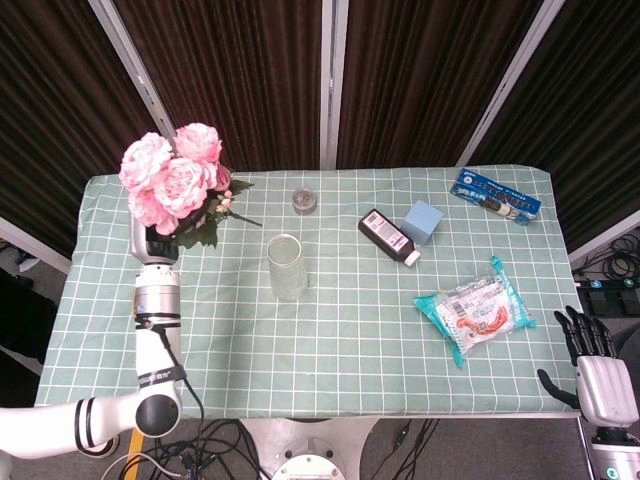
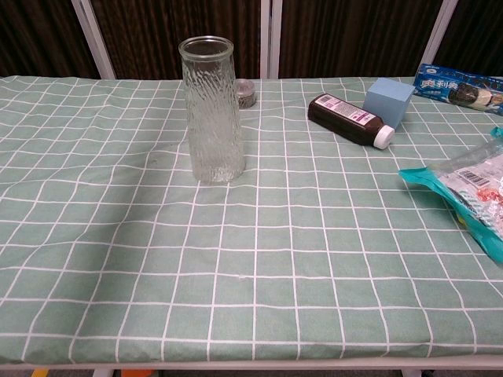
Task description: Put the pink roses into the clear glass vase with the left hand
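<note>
1. Above the left hand (image 1: 152, 243), the pink roses (image 1: 176, 183) stand upright; it appears to be grasping the stems, though leaves hide the fingers.
2. Off to that hand's right, near but apart, the clear glass vase (image 1: 286, 267) stands upright on the checked tablecloth (image 1: 360, 330), its mouth open.
3. To do this well, I judge the hand should carry the bunch high, centre the stems over the mouth, then lower straight, avoiding the rim.
4. Far to the right, the right hand (image 1: 590, 340) is released and idle.
</note>
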`<state>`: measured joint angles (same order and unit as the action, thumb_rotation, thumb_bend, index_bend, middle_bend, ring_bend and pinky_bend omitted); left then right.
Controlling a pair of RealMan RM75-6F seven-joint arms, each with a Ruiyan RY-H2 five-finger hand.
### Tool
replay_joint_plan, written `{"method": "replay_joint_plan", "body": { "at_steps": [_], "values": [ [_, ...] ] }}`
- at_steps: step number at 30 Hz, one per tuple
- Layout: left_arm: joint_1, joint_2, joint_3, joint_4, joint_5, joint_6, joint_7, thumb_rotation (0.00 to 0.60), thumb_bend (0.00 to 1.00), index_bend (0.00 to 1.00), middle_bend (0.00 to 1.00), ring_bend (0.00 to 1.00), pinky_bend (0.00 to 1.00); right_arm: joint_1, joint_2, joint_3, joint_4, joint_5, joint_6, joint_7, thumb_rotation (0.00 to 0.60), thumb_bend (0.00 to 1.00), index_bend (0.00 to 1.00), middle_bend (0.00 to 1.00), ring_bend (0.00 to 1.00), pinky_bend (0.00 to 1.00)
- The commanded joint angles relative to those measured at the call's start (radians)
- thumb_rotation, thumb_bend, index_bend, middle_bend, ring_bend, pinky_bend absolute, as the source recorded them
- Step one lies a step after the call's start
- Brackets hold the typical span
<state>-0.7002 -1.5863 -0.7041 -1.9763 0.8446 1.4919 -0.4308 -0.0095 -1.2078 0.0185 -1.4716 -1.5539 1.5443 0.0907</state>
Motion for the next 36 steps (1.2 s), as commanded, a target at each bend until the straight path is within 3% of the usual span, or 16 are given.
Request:
{"method": "replay_joint_plan", "body": {
  "at_steps": [1,8,16,19,20,21,22,24,30,36],
  "values": [
    [-0.02,-0.039,0.015,0.023,-0.016,-0.027,0.002,0.6,0.22,0.59,0.59,0.52,0.63,0.0,-0.002,0.0,0.005,0.001,-0.001,0.005,0.6,0.17,0.01,0.01,0.0,0.0],
    [-0.015,-0.104,0.083,0.078,-0.027,-0.065,0.015,0.6,0.22,0.59,0.59,0.52,0.63,0.001,-0.003,0.003,0.022,0.009,-0.007,0.023,0.6,0.17,0.01,0.01,0.0,0.0],
    [-0.008,-0.177,0.165,0.207,0.061,-0.102,0.001,0.6,0.22,0.56,0.55,0.47,0.59,0.0,-0.001,0.004,0.027,0.014,-0.009,0.027,0.6,0.17,0.01,0.01,0.0,0.0],
    [-0.009,-0.154,0.228,0.236,0.132,-0.176,0.01,0.6,0.2,0.42,0.37,0.32,0.45,0.001,0.0,0.007,0.028,0.019,-0.012,0.028,0.6,0.17,0.01,0.01,0.0,0.0],
    [-0.009,-0.133,0.254,0.237,0.15,-0.215,0.012,0.6,0.17,0.27,0.2,0.18,0.33,0.001,-0.001,0.006,0.028,0.019,-0.013,0.028,0.6,0.17,0.01,0.01,0.0,0.0],
    [-0.004,-0.112,0.268,0.234,0.158,-0.252,0.006,0.6,0.16,0.19,0.12,0.11,0.26,0.002,-0.002,0.006,0.028,0.019,-0.015,0.027,0.6,0.17,0.01,0.01,0.0,0.0],
    [0.0,-0.105,0.266,0.232,0.159,-0.26,-0.002,0.6,0.14,0.09,0.03,0.04,0.17,0.003,-0.004,0.005,0.029,0.018,-0.016,0.027,0.6,0.17,0.01,0.01,0.0,0.0],
    [0.012,-0.1,0.245,0.23,0.16,-0.252,-0.022,0.6,0.13,0.02,0.0,0.0,0.09,0.003,-0.007,0.003,0.028,0.013,-0.016,0.025,0.6,0.17,0.01,0.01,0.0,0.0],
    [0.065,-0.046,0.205,0.192,0.153,-0.233,-0.049,0.6,0.11,0.01,0.0,0.0,0.05,-0.001,-0.006,0.004,0.033,0.015,-0.008,0.03,0.6,0.17,0.01,0.01,0.0,0.0],
    [0.151,0.04,0.202,0.149,0.165,-0.221,-0.107,0.6,0.11,0.01,0.0,0.0,0.04,0.001,-0.008,0.004,0.036,0.01,-0.008,0.034,0.6,0.17,0.01,0.01,0.0,0.0]
  ]
}}
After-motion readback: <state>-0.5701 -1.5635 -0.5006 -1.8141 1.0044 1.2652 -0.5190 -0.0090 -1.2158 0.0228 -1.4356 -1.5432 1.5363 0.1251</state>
